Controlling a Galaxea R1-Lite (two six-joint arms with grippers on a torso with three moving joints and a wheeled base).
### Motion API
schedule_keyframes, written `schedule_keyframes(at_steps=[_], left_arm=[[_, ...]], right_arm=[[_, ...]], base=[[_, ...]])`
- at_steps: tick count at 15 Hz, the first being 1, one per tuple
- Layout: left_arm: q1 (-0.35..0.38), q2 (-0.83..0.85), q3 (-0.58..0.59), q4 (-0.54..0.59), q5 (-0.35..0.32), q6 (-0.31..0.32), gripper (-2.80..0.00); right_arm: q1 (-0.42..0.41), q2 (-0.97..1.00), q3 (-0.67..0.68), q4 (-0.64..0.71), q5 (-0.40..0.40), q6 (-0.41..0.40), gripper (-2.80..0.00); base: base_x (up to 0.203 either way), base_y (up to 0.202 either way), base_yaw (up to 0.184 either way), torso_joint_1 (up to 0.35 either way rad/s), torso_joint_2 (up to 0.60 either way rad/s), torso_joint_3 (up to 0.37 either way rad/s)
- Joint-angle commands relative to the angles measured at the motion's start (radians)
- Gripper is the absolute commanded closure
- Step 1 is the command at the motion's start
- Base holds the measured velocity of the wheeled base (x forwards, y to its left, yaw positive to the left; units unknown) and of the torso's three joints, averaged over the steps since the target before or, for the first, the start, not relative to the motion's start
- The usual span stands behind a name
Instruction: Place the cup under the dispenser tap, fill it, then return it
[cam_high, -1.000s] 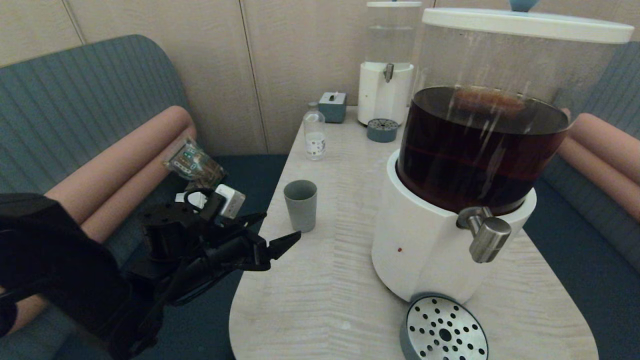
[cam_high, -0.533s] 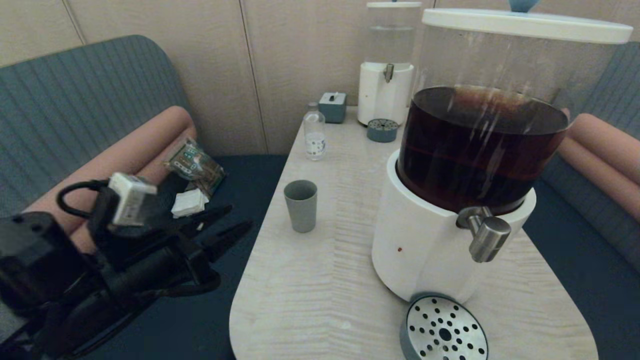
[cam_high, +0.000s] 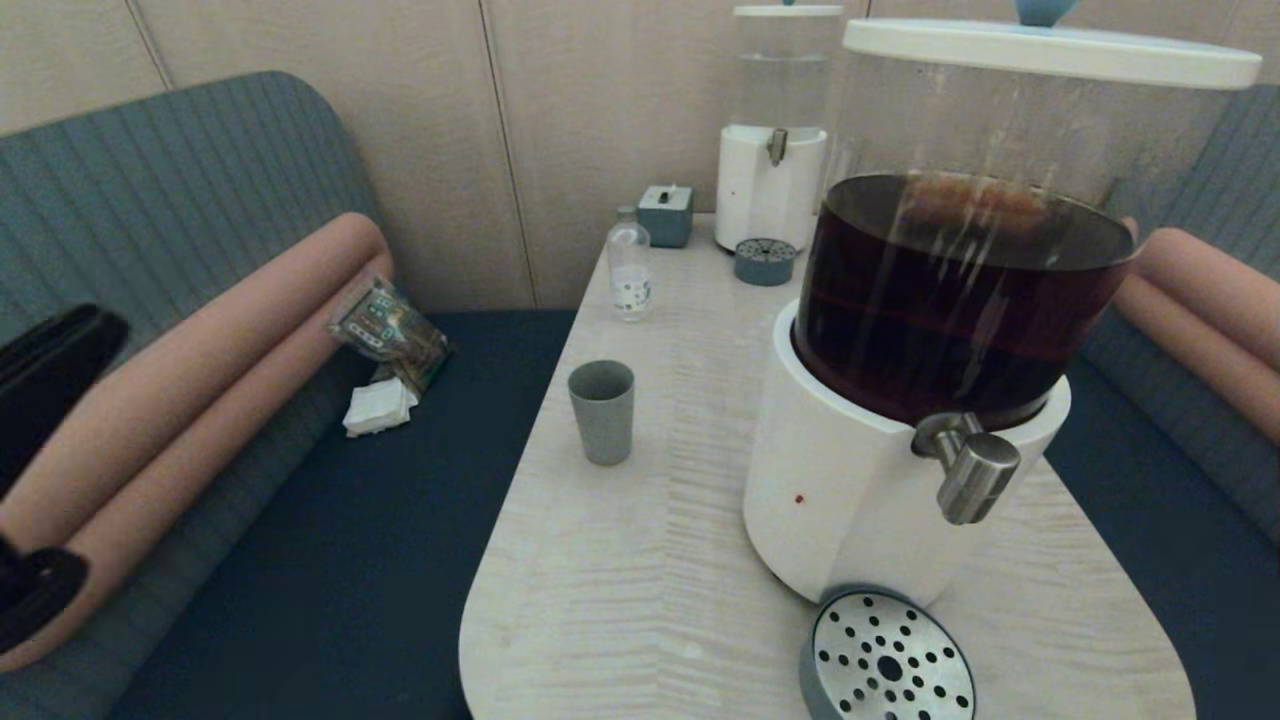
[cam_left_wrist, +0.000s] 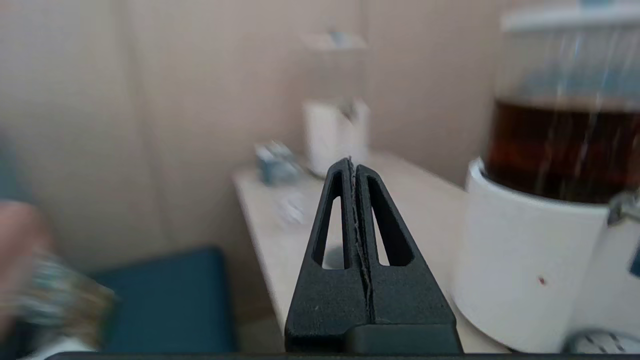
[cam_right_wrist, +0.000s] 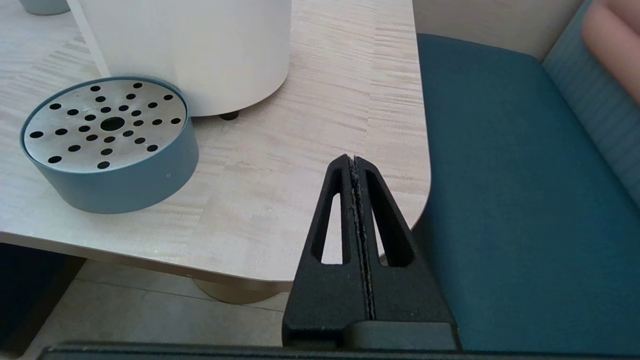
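The grey-green cup stands upright on the pale table, left of the big dispenser's white base. The brushed-steel tap juts from that base above the perforated drip tray, and nothing stands under it. My left gripper is shut and empty, held off the table's left side and pointing toward the table. In the head view only a part of the left arm shows at the far left edge. My right gripper is shut and empty, low by the table's near right corner beside the drip tray.
A small clear bottle, a grey box, a smaller clear-liquid dispenser and its little tray stand at the table's far end. A snack packet and a tissue lie on the blue bench to the left.
My left arm has swung back to the left, away from the cup, almost out of the head view. Its fingers were apart before and are together now. The cup has stayed put.
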Motion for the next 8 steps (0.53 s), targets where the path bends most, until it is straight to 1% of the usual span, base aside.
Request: schedule_keyframes(at_steps=[1, 2, 4, 6, 8], left_arm=[[0.062, -0.228, 0.051, 0.011, 0.001, -0.007, 0.00], [0.089, -0.292, 0.080, 0.026, 0.002, -0.015, 0.00], [0.117, -0.434, 0.112, 0.099, 0.005, -0.028, 0.00], [0.132, -0.552, 0.137, 0.153, 0.010, -0.033, 0.00], [0.139, -0.631, 0.209, 0.167, 0.017, -0.034, 0.00]], right_arm=[[0.000, -0.002, 0.009, 0.000, 0.001, 0.000, 0.00], [0.000, -0.002, 0.009, -0.001, 0.001, -0.002, 0.00], [0.000, -0.002, 0.009, 0.000, 0.001, -0.002, 0.00], [0.000, -0.002, 0.009, 0.000, 0.001, -0.002, 0.00], [0.000, -0.002, 0.009, 0.000, 0.001, -0.002, 0.00]], base=[[0.000, 0.000, 0.000, 0.000, 0.00, 0.000], [0.000, 0.000, 0.000, 0.000, 0.00, 0.000], [0.000, 0.000, 0.000, 0.000, 0.00, 0.000], [0.000, 0.000, 0.000, 0.000, 0.00, 0.000], [0.000, 0.000, 0.000, 0.000, 0.00, 0.000]])
